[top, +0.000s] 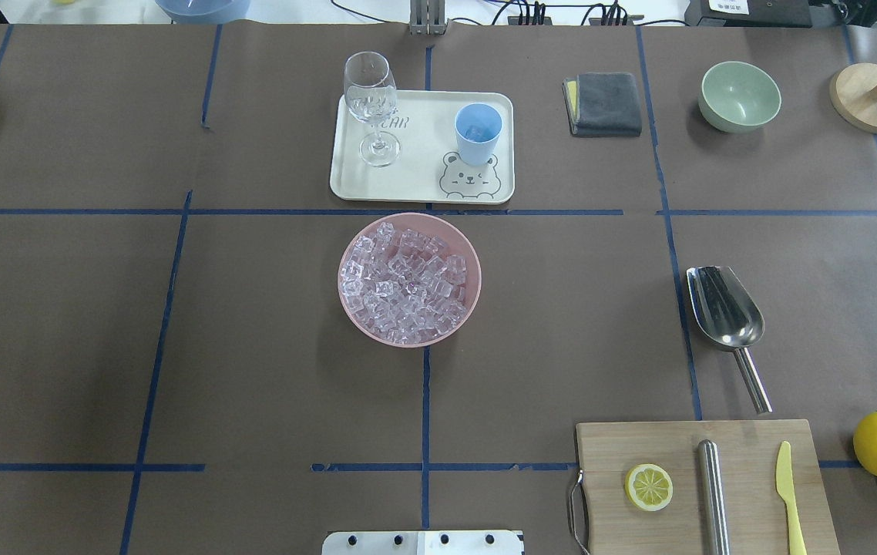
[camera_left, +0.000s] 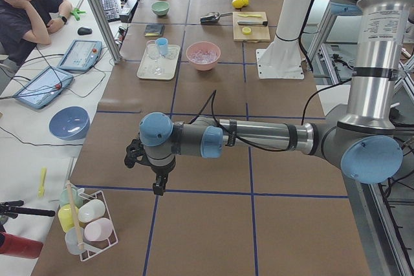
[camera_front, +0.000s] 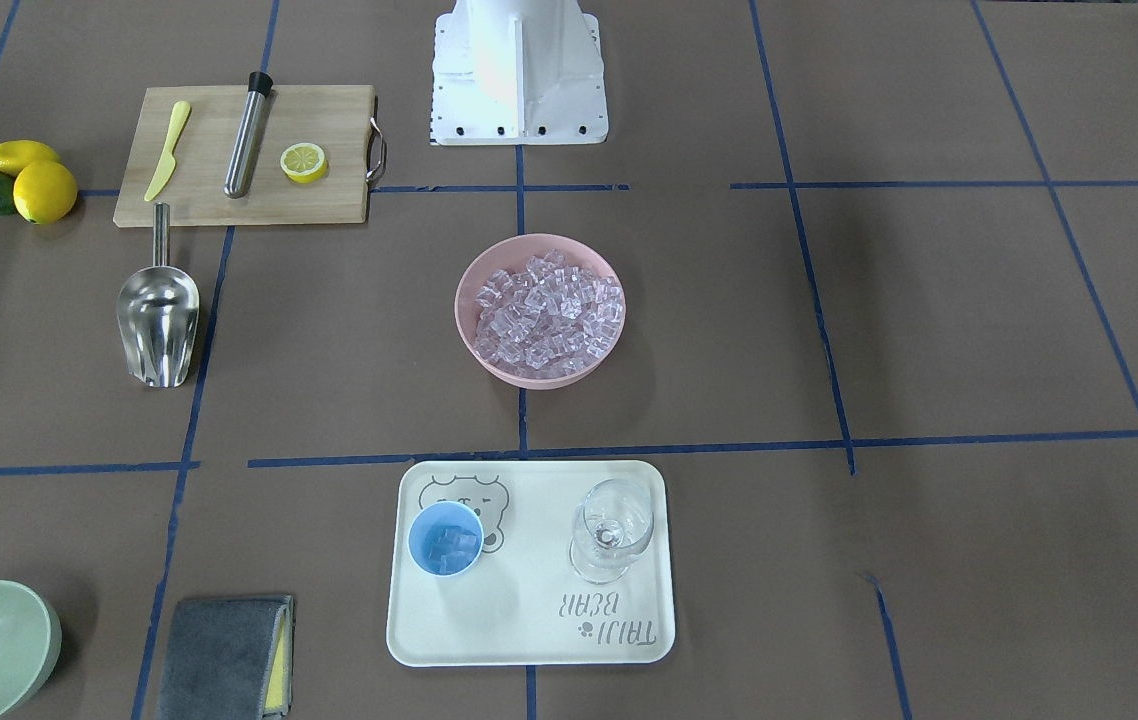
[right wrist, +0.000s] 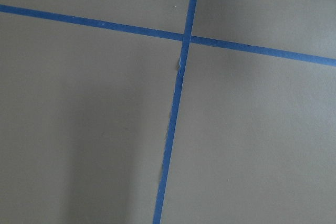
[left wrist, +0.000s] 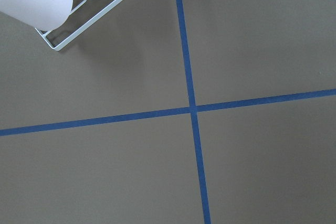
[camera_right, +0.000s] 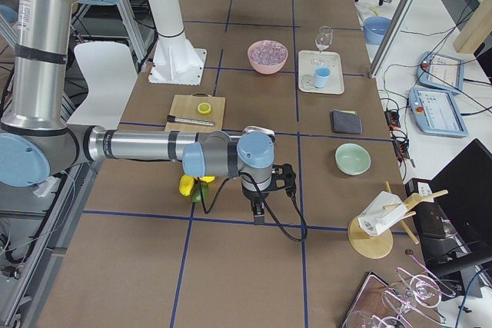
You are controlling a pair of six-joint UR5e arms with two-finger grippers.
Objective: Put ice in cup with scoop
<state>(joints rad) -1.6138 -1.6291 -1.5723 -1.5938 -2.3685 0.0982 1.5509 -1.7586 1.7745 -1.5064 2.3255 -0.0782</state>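
Left tool [camera_left: 157, 187]: pointing down over the bare surface [top: 253, 347] at the robot's left end, near a wire rack [camera_left: 97, 237]; open or closed, cannot tell. Right tool [camera_right: 258, 214]: pointing down at the opposite end; state likewise cannot be told.
Cutting board [top: 750, 493]: right side, robot's edge; carries a lemon slice [top: 648, 487].
Tray [top: 423, 173]: far centre; holds a wine glass [top: 370, 104] and the cup.
Pink bowl [camera_front: 529, 378]: centre, near the tray, heaped with ice [top: 408, 285].
Scoop [top: 722, 308]: flat on the surface, right side, handle toward the board, trough empty.
Cup [top: 478, 135]: upright on the tray, a few cubes inside.
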